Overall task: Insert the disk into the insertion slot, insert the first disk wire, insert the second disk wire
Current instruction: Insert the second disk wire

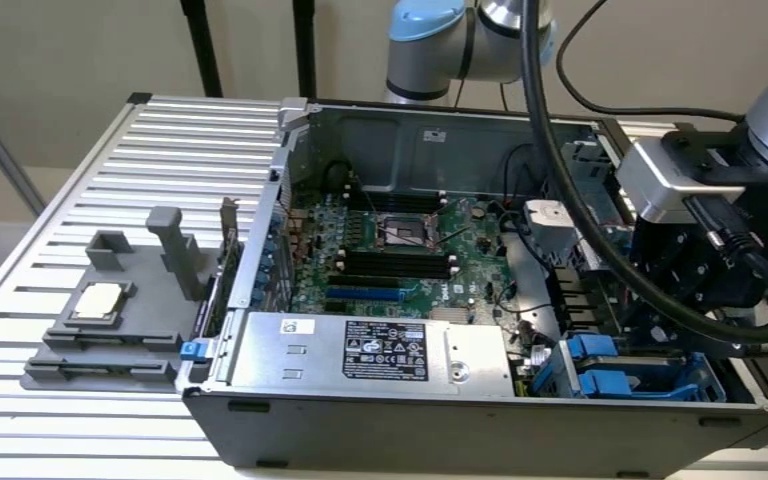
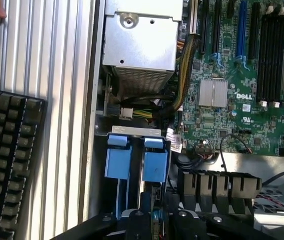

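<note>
I see the gripper (image 2: 151, 217) poised right over the drive cage (image 1: 638, 375), at the case corner beside the silver power supply (image 1: 371, 350). Its fingers are slightly apart. Two blue carrier tabs (image 2: 134, 159) sit side by side in the cage, long axes parallel, running away from the power supply. The disk itself I can't make out between them. One black keyboard (image 2: 7, 160) lies on the slatted table (image 1: 157, 140) outside the case wall.

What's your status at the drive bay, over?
Gripper low over the insertion slot, jaws slightly open. Blue carrier tabs seated in the cage. Black cables bunched alongside, none across the bay.
</note>
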`<state>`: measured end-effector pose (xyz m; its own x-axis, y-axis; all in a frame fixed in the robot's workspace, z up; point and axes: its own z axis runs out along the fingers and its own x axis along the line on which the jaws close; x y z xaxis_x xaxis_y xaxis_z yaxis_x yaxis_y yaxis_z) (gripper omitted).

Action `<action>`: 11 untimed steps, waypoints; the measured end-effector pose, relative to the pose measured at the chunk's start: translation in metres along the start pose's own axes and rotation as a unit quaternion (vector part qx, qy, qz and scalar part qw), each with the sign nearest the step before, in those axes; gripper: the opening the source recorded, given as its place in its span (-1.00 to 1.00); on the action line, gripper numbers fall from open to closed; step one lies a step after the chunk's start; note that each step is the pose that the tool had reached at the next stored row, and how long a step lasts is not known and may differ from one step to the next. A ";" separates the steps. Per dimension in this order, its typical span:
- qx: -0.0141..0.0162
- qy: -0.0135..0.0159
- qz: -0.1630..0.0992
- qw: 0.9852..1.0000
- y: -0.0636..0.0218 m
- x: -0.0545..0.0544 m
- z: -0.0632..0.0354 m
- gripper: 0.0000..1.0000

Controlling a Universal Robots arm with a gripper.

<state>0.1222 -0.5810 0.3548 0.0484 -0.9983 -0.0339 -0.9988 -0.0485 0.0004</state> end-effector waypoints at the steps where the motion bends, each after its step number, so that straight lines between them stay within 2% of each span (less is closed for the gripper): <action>1: 0.000 0.000 0.000 1.000 0.0039 0.000 -0.0013 -0.51; 5: 0.002 0.000 0.000 1.000 0.0169 0.000 -0.0069 -0.51; 11: 0.003 0.000 0.000 1.000 0.0183 0.000 -0.0071 -0.51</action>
<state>0.1040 -0.5818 0.3619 0.0488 -0.9982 -0.0338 -0.9988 -0.0486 -0.0057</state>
